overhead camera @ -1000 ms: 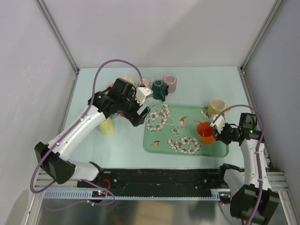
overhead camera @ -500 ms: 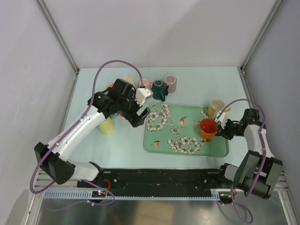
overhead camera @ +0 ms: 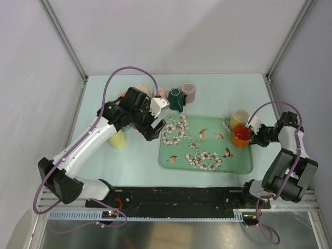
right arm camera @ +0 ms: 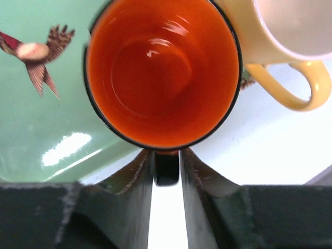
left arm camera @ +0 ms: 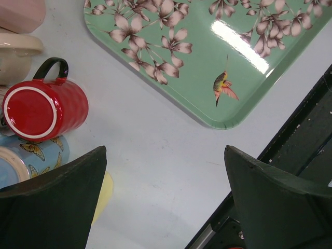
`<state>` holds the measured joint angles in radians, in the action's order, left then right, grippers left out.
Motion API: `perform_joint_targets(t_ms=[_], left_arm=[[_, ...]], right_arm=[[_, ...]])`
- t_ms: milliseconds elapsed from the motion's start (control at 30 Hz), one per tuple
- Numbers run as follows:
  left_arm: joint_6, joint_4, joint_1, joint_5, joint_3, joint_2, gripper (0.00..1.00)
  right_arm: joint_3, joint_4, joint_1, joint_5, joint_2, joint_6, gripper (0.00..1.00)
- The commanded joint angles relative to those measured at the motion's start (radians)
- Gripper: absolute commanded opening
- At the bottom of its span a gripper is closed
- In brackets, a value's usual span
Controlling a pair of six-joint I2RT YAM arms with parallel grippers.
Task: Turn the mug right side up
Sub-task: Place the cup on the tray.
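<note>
Hovering wide open, left gripper (left arm camera: 163, 155) sits over bare table off the flowered tray's (overhead camera: 179, 151) near-left corner; only its wrist view shows a red mug (left arm camera: 44, 109) upside down nearby. Orange mug (overhead camera: 240, 136), mouth up with a glossy orange inside, straddles the tray's right edge just beside yellow mug (overhead camera: 239, 118). Right gripper (right arm camera: 167, 161) pinches its handle.

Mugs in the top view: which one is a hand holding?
The glossy orange mug, gripped by its handle in the right hand at the green floral tray's right edge; the others are untouched.
</note>
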<state>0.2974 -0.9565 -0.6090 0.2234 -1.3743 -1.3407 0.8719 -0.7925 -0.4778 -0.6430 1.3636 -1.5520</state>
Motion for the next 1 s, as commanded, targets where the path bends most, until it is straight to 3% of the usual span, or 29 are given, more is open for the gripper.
perform_joint_targets(t_ms=[0,167,300,433,700,967], left_arm=[[0.02,-0.004,0.004,0.031,-0.009,0.018,0.98],[0.023,-0.004,0.003,0.033,-0.01,0.021,0.98],[0.026,-0.004,0.003,0.036,-0.008,0.021,0.98],[0.027,-0.005,0.003,0.039,-0.008,0.02,0.98],[0.026,-0.004,0.003,0.046,-0.014,0.022,0.98],[0.042,-0.006,0.003,0.015,0.007,0.054,0.98]], right_arm=[[0.055,-0.025,-0.03,0.057,0.01,-0.042,0.36],[0.09,-0.103,-0.029,0.048,-0.053,-0.006,0.53],[0.119,-0.158,0.02,0.003,-0.162,0.11,0.59],[0.121,-0.189,0.093,-0.016,-0.234,0.232,0.59],[0.112,-0.115,0.211,0.019,-0.166,0.535,0.56],[0.095,-0.083,0.249,0.057,-0.097,0.538,0.52]])
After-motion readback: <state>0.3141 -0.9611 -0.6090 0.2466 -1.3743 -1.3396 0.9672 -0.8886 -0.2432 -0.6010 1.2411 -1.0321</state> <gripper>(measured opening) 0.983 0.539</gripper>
